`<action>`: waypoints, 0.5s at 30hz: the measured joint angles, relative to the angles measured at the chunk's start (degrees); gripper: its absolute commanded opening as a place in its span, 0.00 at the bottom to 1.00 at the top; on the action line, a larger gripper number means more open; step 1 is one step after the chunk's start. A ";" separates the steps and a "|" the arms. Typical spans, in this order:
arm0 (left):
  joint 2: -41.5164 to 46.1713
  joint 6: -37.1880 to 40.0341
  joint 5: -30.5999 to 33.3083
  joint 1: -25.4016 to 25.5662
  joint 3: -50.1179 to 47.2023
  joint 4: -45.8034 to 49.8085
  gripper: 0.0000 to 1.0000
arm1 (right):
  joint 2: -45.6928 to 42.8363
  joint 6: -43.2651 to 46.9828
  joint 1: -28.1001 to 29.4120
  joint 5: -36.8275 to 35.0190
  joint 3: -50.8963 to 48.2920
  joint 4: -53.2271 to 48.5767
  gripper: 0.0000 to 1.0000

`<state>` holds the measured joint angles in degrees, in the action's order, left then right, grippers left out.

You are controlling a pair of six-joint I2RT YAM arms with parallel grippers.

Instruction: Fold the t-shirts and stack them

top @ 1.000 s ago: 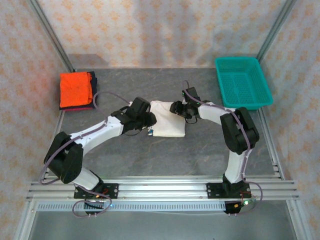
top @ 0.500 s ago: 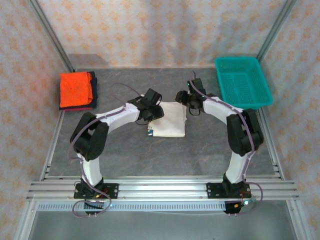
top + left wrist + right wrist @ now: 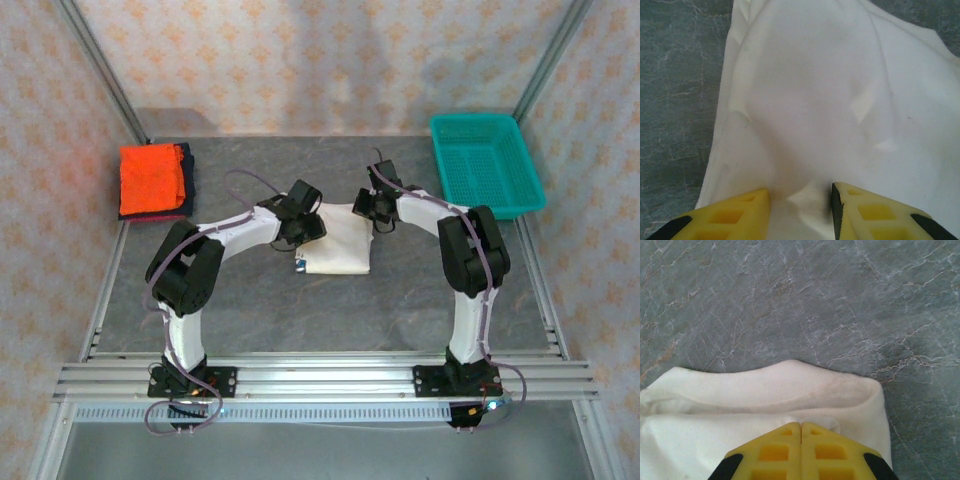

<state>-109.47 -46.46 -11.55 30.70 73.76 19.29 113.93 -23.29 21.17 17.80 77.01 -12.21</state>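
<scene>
A folded white t-shirt (image 3: 337,245) lies in the middle of the bench (image 3: 330,310), its edges roughly square to the bench edges and a scrap of blue showing at its near-left corner. The left fingers (image 3: 735,212) are over the left part of the shirt. They stand parted, not clamped, with a small pucker of cloth rising in the gap between them. The right fingers (image 3: 775,450) sit at the far-right corner, over the rounded folded edge, clenched tip to tip. Whether any cloth is nipped between them cannot be told. Against the left edge of the bench, toward the far corner, the orange t-shirt (image 3: 150,177) lies folded on the navy t-shirt (image 3: 187,168), which peeks out along its right side. The teal basket (image 3: 487,165) occupies the far-right corner. Bare bench stretches between the white shirt and the stack, between the shirt and the basket, and across the whole near half down to the rail.
</scene>
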 measured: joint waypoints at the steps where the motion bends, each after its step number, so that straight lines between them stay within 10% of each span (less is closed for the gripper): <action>1: 0.00 0.00 -0.02 0.00 -0.33 -0.33 0.38 | -0.20 -0.02 0.00 -0.35 -0.02 0.00 0.00; 15: 1.44 -0.17 -0.44 0.00 -3.43 -3.13 0.40 | -4.57 -4.07 0.00 -8.04 -5.81 2.64 0.00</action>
<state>-108.03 -46.63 -11.99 30.70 70.32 16.16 109.36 -27.35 21.17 9.76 71.20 -9.56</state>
